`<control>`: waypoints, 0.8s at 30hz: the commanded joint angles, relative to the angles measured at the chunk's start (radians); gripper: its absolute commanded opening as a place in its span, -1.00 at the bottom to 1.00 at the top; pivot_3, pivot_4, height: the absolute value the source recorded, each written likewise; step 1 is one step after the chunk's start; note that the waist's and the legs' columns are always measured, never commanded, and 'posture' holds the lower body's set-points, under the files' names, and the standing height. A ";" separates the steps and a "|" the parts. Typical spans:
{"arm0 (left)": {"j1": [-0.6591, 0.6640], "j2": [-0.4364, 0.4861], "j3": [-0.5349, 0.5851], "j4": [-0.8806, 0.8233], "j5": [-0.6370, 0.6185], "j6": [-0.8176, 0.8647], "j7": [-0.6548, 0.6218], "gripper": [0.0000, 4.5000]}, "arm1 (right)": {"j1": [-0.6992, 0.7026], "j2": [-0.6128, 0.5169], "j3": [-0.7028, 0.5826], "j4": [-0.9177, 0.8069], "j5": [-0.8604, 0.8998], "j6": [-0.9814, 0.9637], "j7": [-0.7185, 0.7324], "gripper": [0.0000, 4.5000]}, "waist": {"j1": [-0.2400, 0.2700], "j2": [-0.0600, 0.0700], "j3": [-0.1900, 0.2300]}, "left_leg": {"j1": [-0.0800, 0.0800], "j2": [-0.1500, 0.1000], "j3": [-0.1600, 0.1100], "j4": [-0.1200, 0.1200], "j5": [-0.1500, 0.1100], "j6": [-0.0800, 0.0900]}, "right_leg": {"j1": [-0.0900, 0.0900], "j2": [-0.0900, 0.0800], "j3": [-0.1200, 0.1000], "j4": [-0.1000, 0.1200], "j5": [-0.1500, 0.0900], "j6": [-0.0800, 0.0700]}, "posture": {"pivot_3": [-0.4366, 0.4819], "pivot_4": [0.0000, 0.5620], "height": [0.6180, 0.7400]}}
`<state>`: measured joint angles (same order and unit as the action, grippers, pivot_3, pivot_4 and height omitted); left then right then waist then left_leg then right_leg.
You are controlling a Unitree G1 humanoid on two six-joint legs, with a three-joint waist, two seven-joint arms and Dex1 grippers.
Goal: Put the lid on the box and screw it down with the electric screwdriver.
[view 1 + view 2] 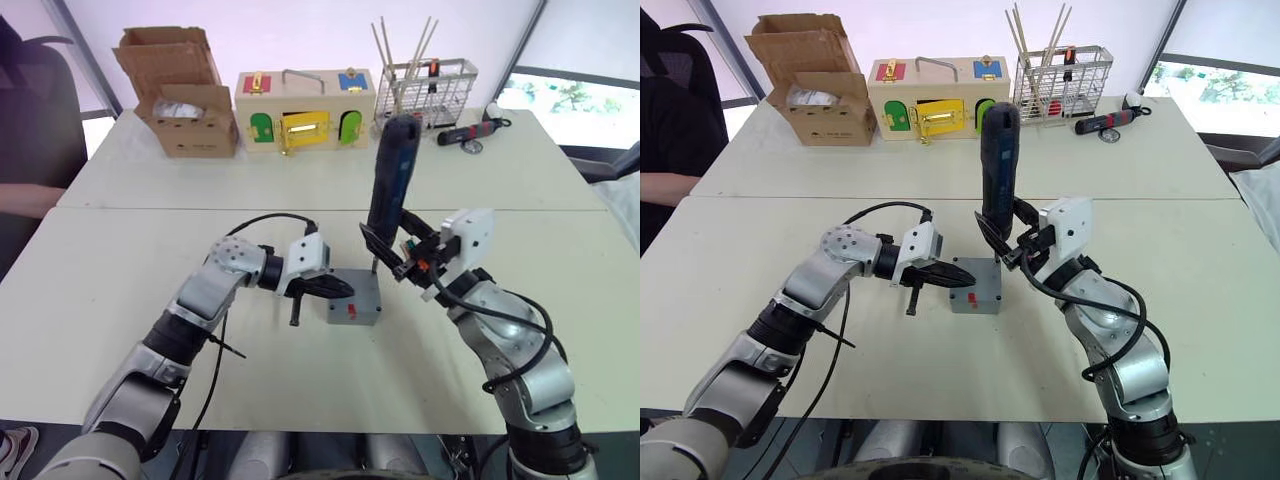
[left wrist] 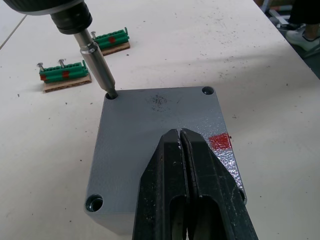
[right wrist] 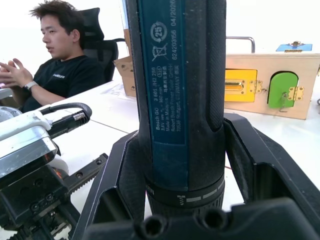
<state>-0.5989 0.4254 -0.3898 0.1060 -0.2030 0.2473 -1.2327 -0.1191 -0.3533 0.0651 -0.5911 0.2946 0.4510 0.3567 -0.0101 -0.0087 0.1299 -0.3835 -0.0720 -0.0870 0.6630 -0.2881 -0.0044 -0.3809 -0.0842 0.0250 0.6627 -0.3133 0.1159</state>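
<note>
Left claw (image 2: 186, 200) clenched, pressing flat grey plastic lid (image 2: 150, 145) on grey square box (image 1: 356, 300), mid white table (image 1: 100, 290). Right claw (image 3: 182, 165) grasps upright black electric screwdriver (image 3: 175, 90), label apparently "Bosch GO", bit in corner hole.

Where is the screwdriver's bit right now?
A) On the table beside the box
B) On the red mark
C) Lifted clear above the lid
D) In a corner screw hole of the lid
D: the left wrist view shows the tip of the screwdriver seated in a corner hole of the lid, while the left pincer presses shut on top.
</note>
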 commanded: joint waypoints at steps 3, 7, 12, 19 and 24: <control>0.008 0.004 -0.033 0.023 0.045 0.007 0.002 -1.00 | 0.073 0.011 0.033 0.052 0.000 0.033 0.006 -0.13 | 0.000 0.000 0.000 | 0.007 0.000 0.000 -0.002 -0.001 0.001 | 0.007 0.000 0.000 -0.003 0.000 0.000 | -0.05 -0.47 1.00; 0.008 0.003 -0.034 0.026 0.051 0.005 0.000 -1.00 | 0.086 0.022 0.032 0.049 0.003 0.018 0.006 -0.13 | -0.001 0.000 -0.003 | 0.012 0.000 -0.001 -0.006 -0.001 0.002 | 0.010 0.000 0.000 -0.010 0.000 0.000 | -0.05 -0.47 1.00; 0.006 0.004 -0.034 0.027 0.052 0.006 -0.006 -1.00 | 0.089 0.021 0.030 0.046 -0.002 0.005 0.009 -0.13 | 0.000 0.000 -0.003 | 0.012 0.000 -0.001 -0.009 -0.001 0.002 | 0.010 0.000 0.001 -0.013 0.000 0.000 | -0.05 -0.47 1.00; 0.003 0.001 -0.035 0.031 0.052 0.007 -0.008 -1.00 | 0.082 0.012 0.018 0.030 0.001 -0.003 0.010 -0.13 | 0.000 0.000 -0.003 | 0.012 0.000 -0.001 -0.011 -0.001 0.002 | 0.009 -0.003 0.001 -0.013 0.000 0.000 | -0.05 -0.47 1.00; 0.005 -0.007 -0.035 0.035 0.053 0.005 -0.001 -1.00 | 0.062 -0.019 -0.010 -0.016 0.015 0.016 0.024 -0.13 | 0.001 0.000 -0.003 | 0.012 0.000 -0.001 -0.011 -0.001 0.002 | 0.009 -0.003 0.000 -0.014 0.000 0.000 | -0.05 -0.47 1.00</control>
<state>-0.6037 0.4130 -0.3983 0.1147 -0.1860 0.2464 -1.2368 -0.0775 -0.3559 0.0514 -0.6157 0.3012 0.4197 0.3654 -0.0090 -0.0089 0.1269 -0.3716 -0.0722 -0.0877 0.6519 -0.2895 -0.0025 -0.3717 -0.0872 0.0254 0.6486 -0.3136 0.1160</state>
